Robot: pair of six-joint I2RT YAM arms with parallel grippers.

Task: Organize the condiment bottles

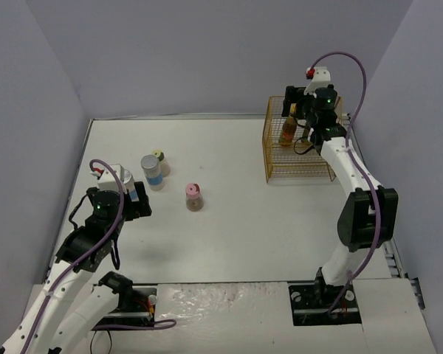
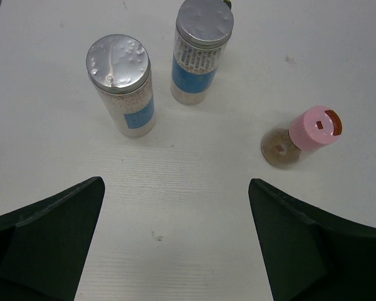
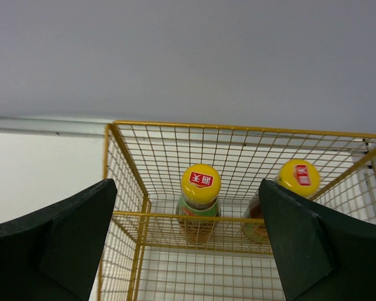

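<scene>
Four condiment bottles stand on the worktop (image 1: 244,236) toward its left edge: near silver-lidded bottle (image 2: 119,63), far silver-lidded bottle (image 2: 203,25), yellow-green-capped bottle (image 1: 159,156) just behind those, pink-capped bottle (image 2: 313,128) apart toward the middle. The green-label yellow-capped bottle (image 3: 200,182) and red-label yellow-capped bottle (image 3: 299,177) stand side by side in the yellow wire basket (image 3: 128,169) at the far right corner. All are upright, long axis vertical, caps up. Judged: small, light, rigid, with smooth walls likely slippery. Grip the body below the lid; the narrow pink one may tip. Left pincer (image 2: 175,185): fingers wide apart, empty. Right pincer (image 3: 187,185): fingers apart above the basket, holding nothing.
</scene>
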